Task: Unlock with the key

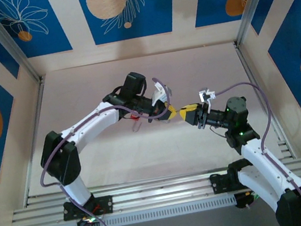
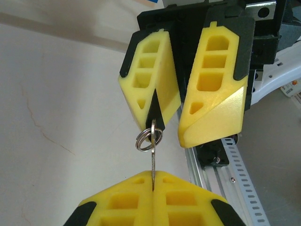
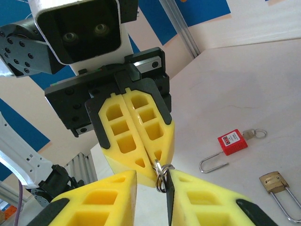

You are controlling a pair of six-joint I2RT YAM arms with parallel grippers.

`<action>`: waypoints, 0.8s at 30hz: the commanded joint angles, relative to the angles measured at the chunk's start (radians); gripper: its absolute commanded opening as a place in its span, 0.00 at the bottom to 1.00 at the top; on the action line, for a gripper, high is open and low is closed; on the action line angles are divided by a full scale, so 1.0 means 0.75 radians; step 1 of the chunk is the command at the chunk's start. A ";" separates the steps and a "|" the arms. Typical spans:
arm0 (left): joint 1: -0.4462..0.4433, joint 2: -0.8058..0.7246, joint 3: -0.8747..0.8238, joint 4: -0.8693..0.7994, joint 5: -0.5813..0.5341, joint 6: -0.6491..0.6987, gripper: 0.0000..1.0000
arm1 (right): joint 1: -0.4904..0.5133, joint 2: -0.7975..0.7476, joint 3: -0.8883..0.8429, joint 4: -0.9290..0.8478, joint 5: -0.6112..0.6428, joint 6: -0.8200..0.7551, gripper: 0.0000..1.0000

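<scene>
Because the key [image 2: 153, 162] is so thin and small, it is pinched by its blade right at the tips of the left gripper [image 2: 153, 174], whose jaws are pressed fully together on it at the bottom centre of the left wrist view, leaving the ringed end standing free above. That free end, with its split ring [image 2: 149, 140] threaded through it, lies against the inner face of one finger [image 2: 150, 84] of the right gripper [image 2: 171, 137], which sits at the top of the same frame with its jaws a little apart and a clear gap between them. A dark sliver runs along that inner face, and I cannot tell whether it is a pad or part of the key's head. Seen from overhead, both grippers meet tip to tip above the middle of the table [image 1: 200, 65], so this reads as a mid-air hand-over or re-grip, probably to give one arm a firmer hold on the head end for turning. Low on the right of the right wrist view lie a red padlock [image 3: 232, 142] and, nearer the corner, a brass padlock [image 3: 273, 182], both flat on the table, well apart from the key and not yet approached
</scene>
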 commanded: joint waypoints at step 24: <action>0.008 0.028 0.041 -0.048 0.058 0.003 0.00 | 0.026 0.013 0.041 0.063 0.035 -0.010 0.18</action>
